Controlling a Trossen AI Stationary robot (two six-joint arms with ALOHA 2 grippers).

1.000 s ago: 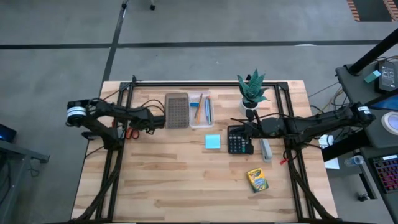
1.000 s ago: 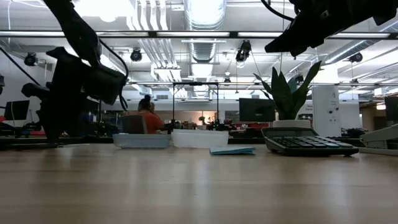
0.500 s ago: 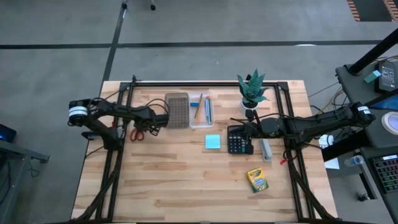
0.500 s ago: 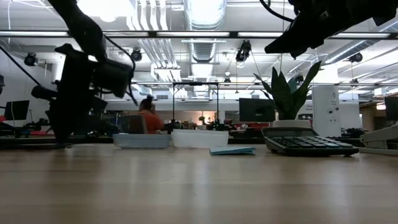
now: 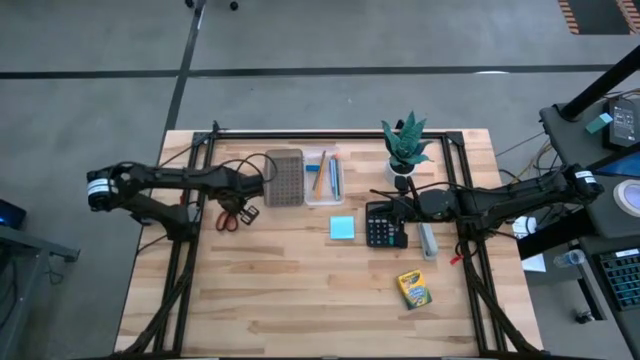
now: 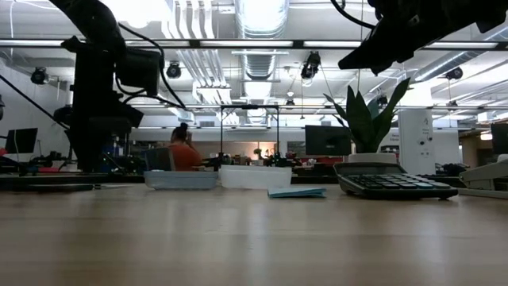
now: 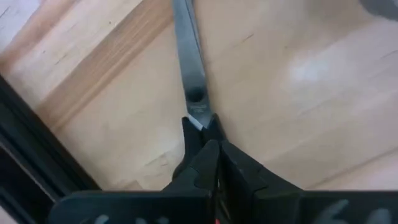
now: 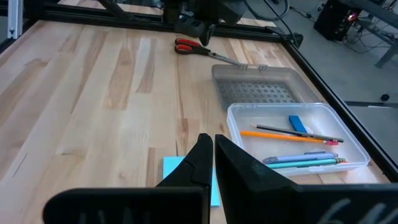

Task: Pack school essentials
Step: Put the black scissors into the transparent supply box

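1. Scissors (image 5: 232, 214) lie on the table's left part, beside the lid (image 5: 284, 177) — blades pointing toward it.
2. Left gripper (image 5: 243, 190), fingers closed and empty, hovers directly over them — nearer than the right gripper (image 5: 388, 207), also closed.

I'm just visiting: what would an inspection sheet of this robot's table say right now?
Surface: wooden table, mostly bare in front.
Job's things: clear box holding pencils and eraser; scissors; sticky pad; crayon box.
Clutter: potted plant, calculator, grey tray.
Grippers: left gripper shut above the scissors; right gripper shut, near the calculator.
Cables: black cables along both arms.
Surroundings: a person in orange far behind.
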